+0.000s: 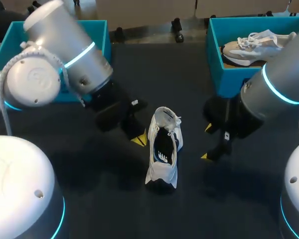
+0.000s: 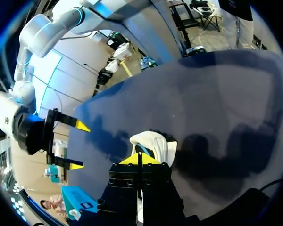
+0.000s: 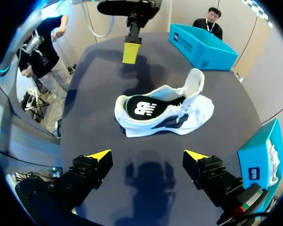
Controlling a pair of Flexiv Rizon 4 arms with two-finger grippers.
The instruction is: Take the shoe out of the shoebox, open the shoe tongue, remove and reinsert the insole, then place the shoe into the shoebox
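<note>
A white shoe (image 1: pixel 163 167) lies on the dark table between my two grippers, its tongue (image 3: pixel 194 81) pulled up and back. A black insole (image 3: pixel 144 108) with a white mark sits in its opening, the heel end lying down within the collar. My left gripper (image 1: pixel 139 140) is shut with nothing in it, just beside the shoe's left flank; in its own view the shoe (image 2: pixel 155 143) lies right ahead of the closed tips (image 2: pixel 139 158). My right gripper (image 1: pixel 206 142) stands open to the shoe's right, a short way off, and the shoe (image 3: pixel 179 117) shows ahead of its spread fingers (image 3: pixel 147 155).
A blue shoebox (image 1: pixel 229 74) at the back right holds a second pale shoe (image 1: pixel 254 45). Another blue box (image 1: pixel 100 31) stands at the back left, behind my left arm. Bare dark table lies in front of the shoe.
</note>
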